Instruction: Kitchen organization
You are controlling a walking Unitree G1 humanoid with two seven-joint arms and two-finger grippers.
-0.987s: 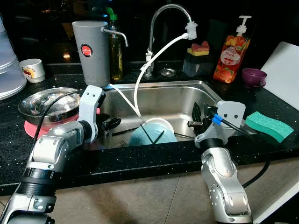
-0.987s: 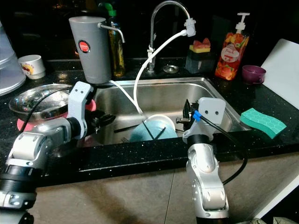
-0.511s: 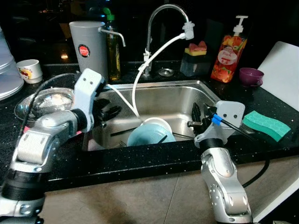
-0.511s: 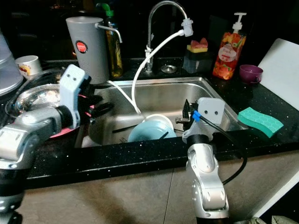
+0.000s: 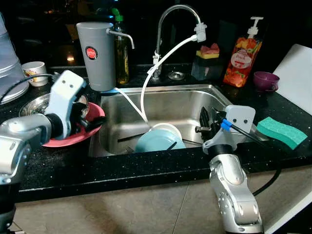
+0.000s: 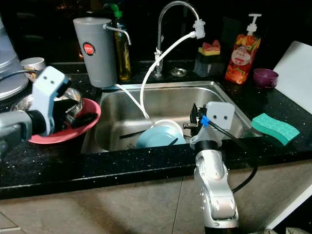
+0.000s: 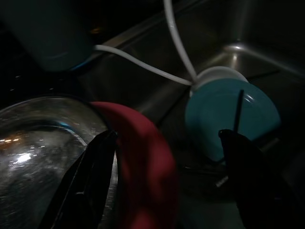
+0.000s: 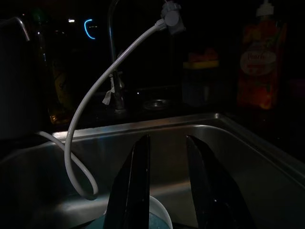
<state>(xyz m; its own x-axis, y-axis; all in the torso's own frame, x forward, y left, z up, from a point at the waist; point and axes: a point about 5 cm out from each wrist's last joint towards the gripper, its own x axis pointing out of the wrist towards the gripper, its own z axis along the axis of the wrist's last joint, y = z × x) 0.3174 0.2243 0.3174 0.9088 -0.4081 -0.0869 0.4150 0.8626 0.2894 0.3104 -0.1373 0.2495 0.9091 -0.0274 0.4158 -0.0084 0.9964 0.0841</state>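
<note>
The left pincer (image 5: 90, 122), fingers apart, hovers above the red plate (image 5: 68, 139) under the steel bowl (image 6: 22, 103) on the table (image 5: 146, 168). The right pincer (image 5: 205, 118) hovers parted over the sink (image 5: 195, 100). Lifting could tip the bowl.

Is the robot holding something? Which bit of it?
Left gripper is above the red plate, open, holding nothing. Right gripper holds nothing.

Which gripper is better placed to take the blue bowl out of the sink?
Probably the right gripper: it hangs open over the sink, just beside the blue bowl. The left gripper is over the red plate on the counter.
</note>
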